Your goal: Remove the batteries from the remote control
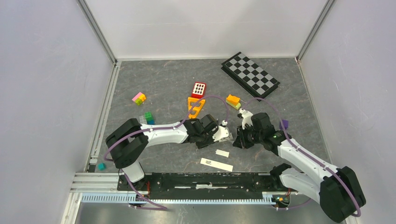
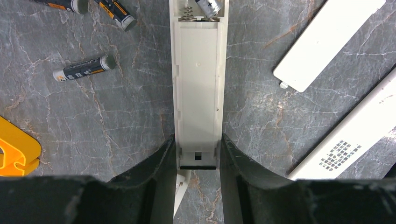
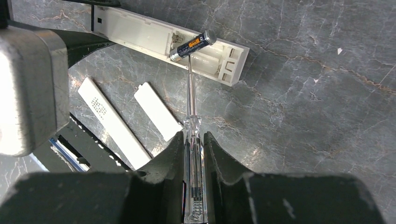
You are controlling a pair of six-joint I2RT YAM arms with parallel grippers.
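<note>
My left gripper (image 2: 197, 140) is shut on the near end of a white remote control (image 2: 198, 84), which lies lengthwise away from it with the battery compartment uncovered. One battery (image 3: 192, 45) sits tilted at the spring end, one end lifted out of the compartment. My right gripper (image 3: 192, 135) is shut on a clear-handled screwdriver (image 3: 193, 163); its thin shaft reaches to the underside of that battery. Three loose batteries (image 2: 84, 68) lie on the table left of the remote. From above, the two grippers (image 1: 218, 135) (image 1: 239, 139) face each other at mid-table.
A white battery cover (image 3: 156, 110) and a second white remote (image 3: 112, 121) lie near the front rail. An orange toy (image 1: 195, 106), a red toy (image 1: 198, 89), coloured blocks (image 1: 139, 98) and a checkerboard (image 1: 250, 74) lie further back.
</note>
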